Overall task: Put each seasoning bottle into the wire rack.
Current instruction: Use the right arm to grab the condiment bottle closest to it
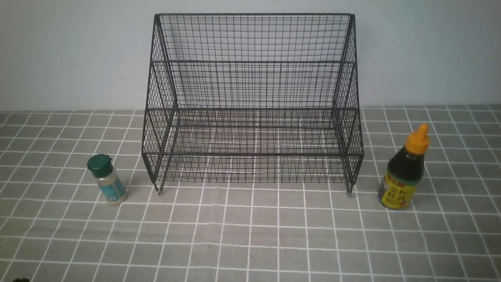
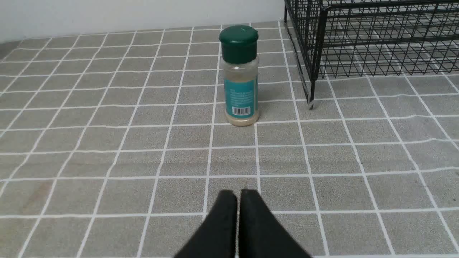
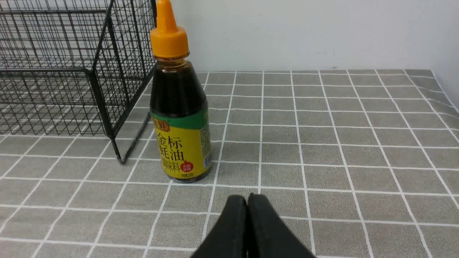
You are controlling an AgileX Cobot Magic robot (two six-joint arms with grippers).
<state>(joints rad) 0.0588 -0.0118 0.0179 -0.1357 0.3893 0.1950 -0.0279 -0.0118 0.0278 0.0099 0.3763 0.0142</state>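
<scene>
Small shaker [image 1: 106, 179]: it stands upright on the checked cloth [image 1: 250, 235], to the left of the wire rack [image 1: 250, 154], near the rack's left front foot but not touching it.
Tall sauce bottle [image 1: 403, 172]: upright on the right side of the rack, a little apart from the right front foot.
Rack: I see no bottle on either tier, so I judge the task has not begun.
Left gripper [image 2: 238, 195]: the fingers are pressed together with nothing between them. It is low over the cloth, pointing at the shaker and well apart from it.
Right gripper [image 3: 246, 199]: also pressed together and empty, facing the sauce bottle, well apart from it.
Shaker handling: I expect it is light, with a hard, smooth body, so a push from one side could tip it. I would take it on the labelled body, below the green cap.
Sauce bottle handling: nearly full of dark liquid, so heavier. The wall may give a little under a squeeze. I would grip the wide labelled part, not the sloped shoulder, where the fingers could slide.
Before any grip: both grippers must first spread.
</scene>
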